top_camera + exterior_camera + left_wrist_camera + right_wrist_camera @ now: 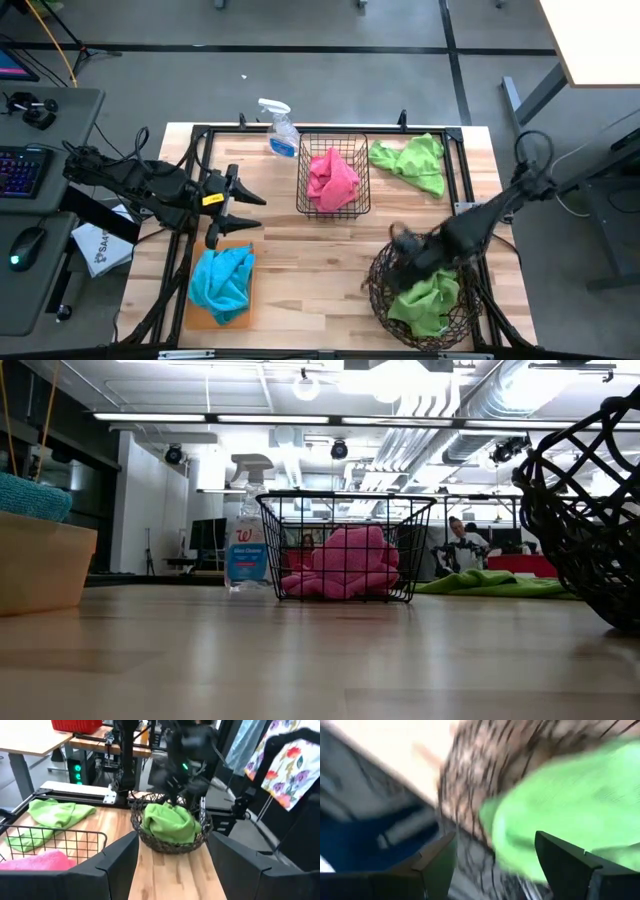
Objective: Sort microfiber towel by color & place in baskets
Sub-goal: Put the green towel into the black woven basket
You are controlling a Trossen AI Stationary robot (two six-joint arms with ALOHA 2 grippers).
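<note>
Even, bright overhead light fills the scene; ceiling strip lamps (pixel 250 417) glare white in the low view, and the bench (pixel 330 270) carries only soft, short shadows. The twig basket (pixel 590 510) looms dark and unfocused at the near right. The right wrist view is heavily smeared, probably by motion, so the green towel (pixel 570 810) and weave lose their edges.

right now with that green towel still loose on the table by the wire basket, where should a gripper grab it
Take the loose green towel at its raised, bunched folds near the middle, coming straight down from above. It lies crumpled and spread flat on the table, so its thin edges give little to pinch. The black wire basket stands on its left, so keep the fingers off that side. The right gripper, open over the round twig basket, looks nearest.
</note>
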